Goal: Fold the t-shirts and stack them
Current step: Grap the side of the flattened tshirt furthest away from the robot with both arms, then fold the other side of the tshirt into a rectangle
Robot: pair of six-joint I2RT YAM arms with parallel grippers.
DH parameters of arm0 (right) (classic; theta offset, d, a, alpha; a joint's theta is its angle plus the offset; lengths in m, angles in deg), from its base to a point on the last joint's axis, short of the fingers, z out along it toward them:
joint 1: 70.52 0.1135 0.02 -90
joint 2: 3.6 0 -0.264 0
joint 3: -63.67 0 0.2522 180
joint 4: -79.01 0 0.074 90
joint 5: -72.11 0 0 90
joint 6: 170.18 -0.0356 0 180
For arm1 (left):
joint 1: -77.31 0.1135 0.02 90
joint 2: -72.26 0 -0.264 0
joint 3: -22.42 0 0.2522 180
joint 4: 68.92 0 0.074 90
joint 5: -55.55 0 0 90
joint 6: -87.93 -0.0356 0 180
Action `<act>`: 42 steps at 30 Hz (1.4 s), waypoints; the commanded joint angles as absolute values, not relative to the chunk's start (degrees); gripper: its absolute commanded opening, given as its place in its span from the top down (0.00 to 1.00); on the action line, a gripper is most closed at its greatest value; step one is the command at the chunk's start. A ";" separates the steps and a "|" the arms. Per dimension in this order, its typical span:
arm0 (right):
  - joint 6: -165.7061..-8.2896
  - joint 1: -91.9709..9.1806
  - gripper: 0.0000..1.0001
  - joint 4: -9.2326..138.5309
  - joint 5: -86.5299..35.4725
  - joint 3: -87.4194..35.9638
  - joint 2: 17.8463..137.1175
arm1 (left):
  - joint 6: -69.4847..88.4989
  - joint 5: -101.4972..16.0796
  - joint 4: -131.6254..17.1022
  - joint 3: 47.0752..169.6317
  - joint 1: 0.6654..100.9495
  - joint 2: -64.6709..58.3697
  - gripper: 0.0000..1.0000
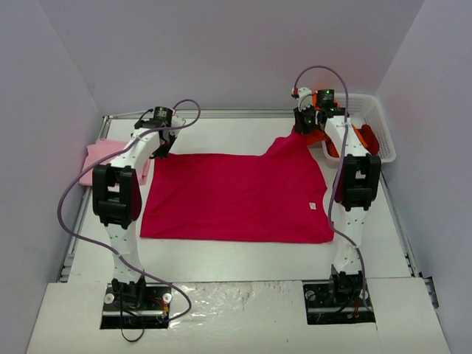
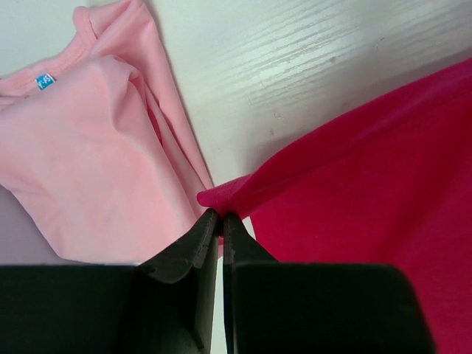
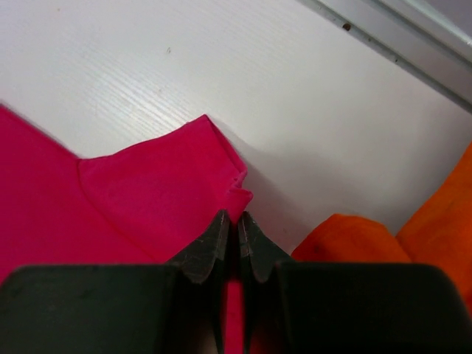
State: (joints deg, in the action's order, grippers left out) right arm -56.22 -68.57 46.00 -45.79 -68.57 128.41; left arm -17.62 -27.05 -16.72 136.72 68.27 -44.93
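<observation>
A large crimson-magenta t-shirt (image 1: pixel 236 195) lies spread flat across the middle of the table. My left gripper (image 1: pixel 161 153) is shut on its far left corner (image 2: pixel 221 193), lifted a little off the table. At the far right corner (image 3: pixel 234 193) my right gripper (image 1: pixel 301 127) is pinched on a sleeve tip of the same shirt, which rises to a peak there. A pale pink t-shirt (image 1: pixel 99 159) (image 2: pixel 88 162) lies folded at the left edge beside the left gripper. An orange t-shirt (image 3: pixel 354 240) (image 1: pixel 363 137) spills from the basket by the right gripper.
A white mesh basket (image 1: pixel 375 118) stands at the back right corner against the wall. A metal rail (image 1: pixel 221 113) frames the table's far edge. Purple cables loop over both arms.
</observation>
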 commanded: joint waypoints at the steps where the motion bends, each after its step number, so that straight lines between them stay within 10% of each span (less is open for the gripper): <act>1: -56.37 -68.68 1.00 44.15 -47.51 -65.94 122.27 | -16.84 -26.36 -17.98 135.86 68.08 -39.72 0.98; 42: -50.57 -70.08 1.00 34.84 -47.16 -43.70 99.06 | -18.42 -29.35 -20.97 121.88 71.51 -26.36 0.98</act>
State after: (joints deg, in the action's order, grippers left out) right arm -51.52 -69.48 36.97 -46.44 -44.79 103.34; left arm -17.95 -29.15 -20.79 121.74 71.07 -31.31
